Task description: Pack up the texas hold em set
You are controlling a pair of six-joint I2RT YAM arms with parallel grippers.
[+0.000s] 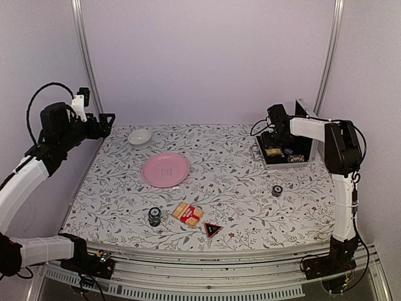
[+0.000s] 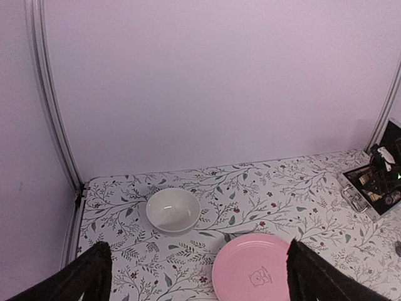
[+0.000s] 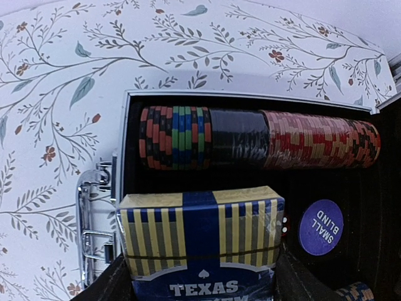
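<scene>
Right wrist view: your right gripper (image 3: 203, 282) is clamped on the blue card deck (image 3: 200, 238), which sits over the black lining of the silver case (image 3: 94, 226). 1 row of chips (image 3: 257, 138) lies along the case wall, with 1 purple button (image 3: 320, 226) beside the deck. Top view: your left gripper (image 1: 108, 121) is raised with its jaws wide apart, near the white bowl (image 1: 139, 136). Outside the case lie the right chip stack (image 1: 276, 190), the left chip stack (image 1: 154, 217), the red deck (image 1: 187, 214) and the triangular marker (image 1: 212, 229).
</scene>
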